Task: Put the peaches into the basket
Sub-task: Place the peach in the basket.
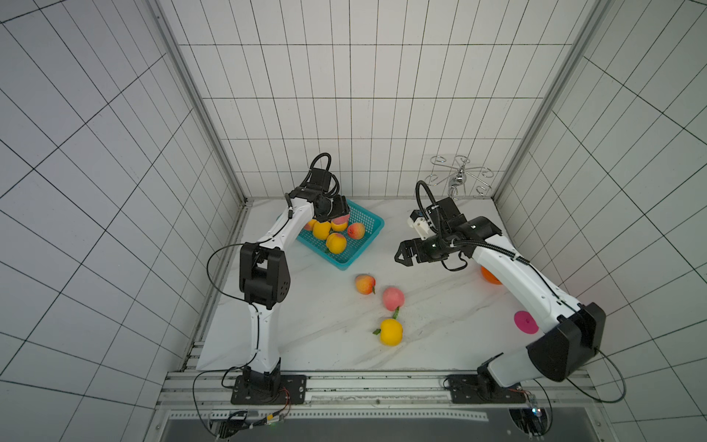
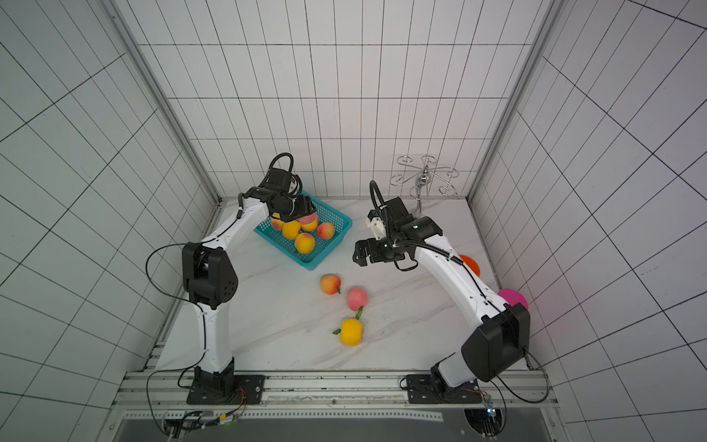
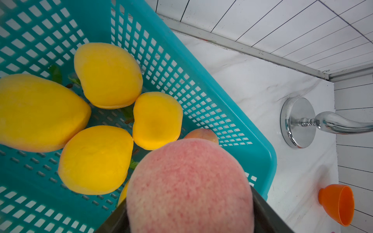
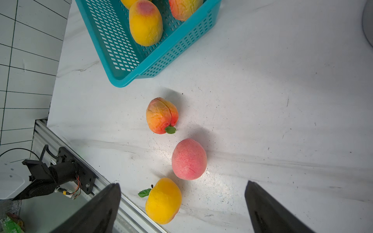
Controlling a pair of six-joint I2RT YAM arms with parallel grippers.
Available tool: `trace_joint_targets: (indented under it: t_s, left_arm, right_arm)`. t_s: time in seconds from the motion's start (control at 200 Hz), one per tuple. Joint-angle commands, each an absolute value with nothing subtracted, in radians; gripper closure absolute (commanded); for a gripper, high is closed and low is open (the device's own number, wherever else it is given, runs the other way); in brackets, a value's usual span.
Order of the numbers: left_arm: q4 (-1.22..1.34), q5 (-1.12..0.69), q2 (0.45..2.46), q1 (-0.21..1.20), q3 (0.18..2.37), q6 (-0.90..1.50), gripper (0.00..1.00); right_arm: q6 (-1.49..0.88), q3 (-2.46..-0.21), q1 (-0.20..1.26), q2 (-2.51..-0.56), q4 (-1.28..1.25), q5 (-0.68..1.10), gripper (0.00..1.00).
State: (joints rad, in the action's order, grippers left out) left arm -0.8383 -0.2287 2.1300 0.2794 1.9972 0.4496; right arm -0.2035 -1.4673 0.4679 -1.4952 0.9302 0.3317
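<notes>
The teal basket (image 1: 365,245) (image 2: 329,245) sits at the back left of the table with several yellow and red-blushed peaches (image 1: 336,243) (image 3: 109,75) inside. My left gripper (image 1: 338,216) (image 3: 189,216) hangs above the basket, shut on a pink peach (image 1: 342,220) (image 3: 189,187). Three peaches lie loose mid-table: a red-orange one (image 1: 364,284) (image 4: 162,116), a pink one (image 1: 393,299) (image 4: 189,159) and a yellow one (image 1: 391,332) (image 4: 163,200). My right gripper (image 1: 401,254) (image 4: 182,184) hovers open to the right of the basket, above the loose peaches and holding nothing.
An orange bowl (image 1: 489,276) (image 3: 339,203) lies on its side near the right wall, partly hidden by the right arm. A pink bowl (image 1: 525,322) sits nearer the front right. A chrome wire stand (image 1: 459,176) occupies the back right corner. Tiled walls enclose three sides.
</notes>
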Motion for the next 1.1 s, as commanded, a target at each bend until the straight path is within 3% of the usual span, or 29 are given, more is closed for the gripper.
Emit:
trace_joint_targets:
  t_s: [0.0, 0.375, 1.094]
  left_arm:
    - [-0.805, -0.228, 2.159, 0.275, 2.035, 0.429, 0.36]
    - [-0.821, -0.296, 2.146, 0.331, 1.929, 0.425, 0.35]
    - [-0.847, -0.229, 2.089, 0.392, 1.762, 0.374, 0.33]
  right_arm:
    - [-0.184, -1.528, 0.457, -1.504, 0.968, 0.334, 0.00]
    - [-0.183, -1.525, 0.443, -1.512, 0.969, 0.335, 0.00]
    - [-0.193, -1.506, 0.442, -1.506, 0.952, 0.354, 0.00]
